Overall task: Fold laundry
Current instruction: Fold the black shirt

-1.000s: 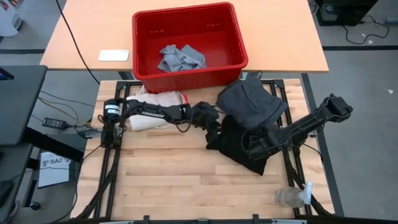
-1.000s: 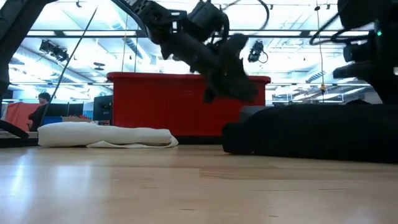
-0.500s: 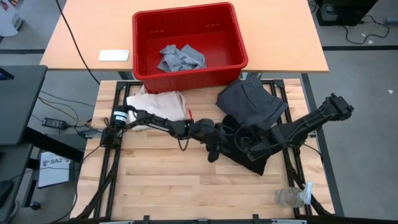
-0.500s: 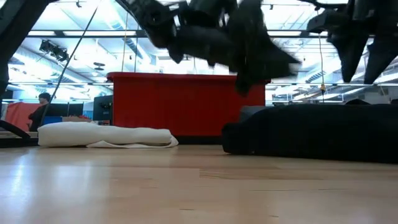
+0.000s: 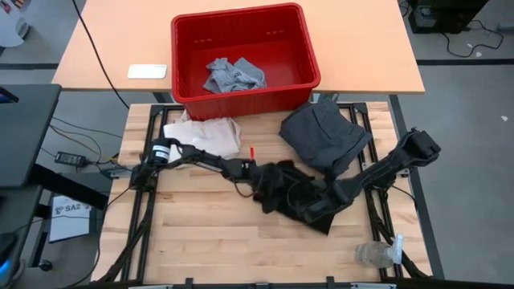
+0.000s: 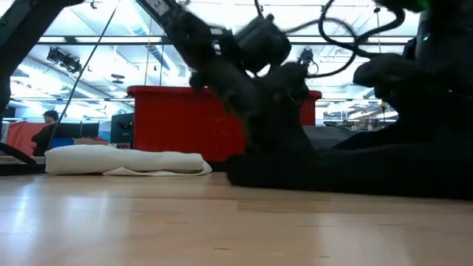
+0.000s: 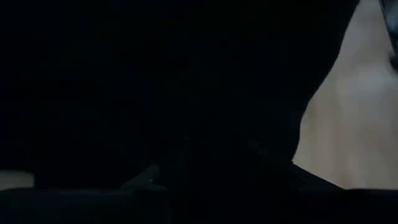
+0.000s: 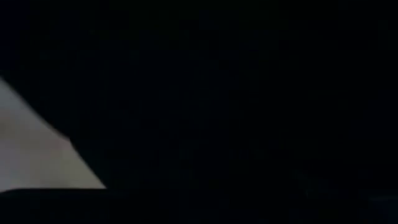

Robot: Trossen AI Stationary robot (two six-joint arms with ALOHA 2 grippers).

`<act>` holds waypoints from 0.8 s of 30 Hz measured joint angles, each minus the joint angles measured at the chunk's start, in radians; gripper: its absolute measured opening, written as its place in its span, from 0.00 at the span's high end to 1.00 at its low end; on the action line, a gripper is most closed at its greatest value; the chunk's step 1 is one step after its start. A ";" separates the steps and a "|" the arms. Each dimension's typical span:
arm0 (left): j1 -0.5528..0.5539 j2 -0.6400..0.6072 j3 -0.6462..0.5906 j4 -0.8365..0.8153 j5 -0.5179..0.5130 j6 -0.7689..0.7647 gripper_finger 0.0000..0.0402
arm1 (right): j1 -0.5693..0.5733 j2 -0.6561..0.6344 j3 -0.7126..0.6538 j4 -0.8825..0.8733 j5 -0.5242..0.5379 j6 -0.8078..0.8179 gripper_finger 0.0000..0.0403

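A black garment (image 5: 299, 201) lies bunched on the wooden table (image 5: 201, 233), right of centre; it also shows in the low view (image 6: 355, 166). My left gripper (image 5: 269, 183) is down on its left part, sunk among the folds. My right gripper (image 5: 332, 199) is down on its right part. Both wrist views show mostly dark cloth. A dark grey garment (image 5: 325, 132) lies folded at the far right. A light grey T-shirt (image 5: 233, 74) lies in the red bin (image 5: 189, 48). No plaid garment shows.
A cream tote bag (image 5: 205, 132) lies at the far left of the table, in front of the red bin. A clear plastic bottle (image 5: 374, 254) lies at the near right corner. The near left of the table shows bare wood.
My left gripper has gone toward the table's near edge and down onto the black garment, carrying cloth up and then low again. The garment's left edge now lies farther toward the table's left and near edge, more bunched. My right arm has drawn a little toward the near edge.
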 joint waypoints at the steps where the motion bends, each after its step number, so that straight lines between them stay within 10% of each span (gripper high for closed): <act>1: -0.023 -0.012 -0.002 -0.029 0.001 -0.001 0.64 | 0.014 0.010 0.005 0.047 -0.015 0.001 0.64; 12: -0.182 -0.199 -0.009 -0.087 -0.129 0.021 0.64 | 0.152 -0.069 0.083 0.002 0.204 0.126 0.64; 24: -0.148 -0.197 -0.008 -0.146 -0.214 0.048 0.64 | 0.134 -0.021 -0.083 -0.151 0.154 0.327 0.64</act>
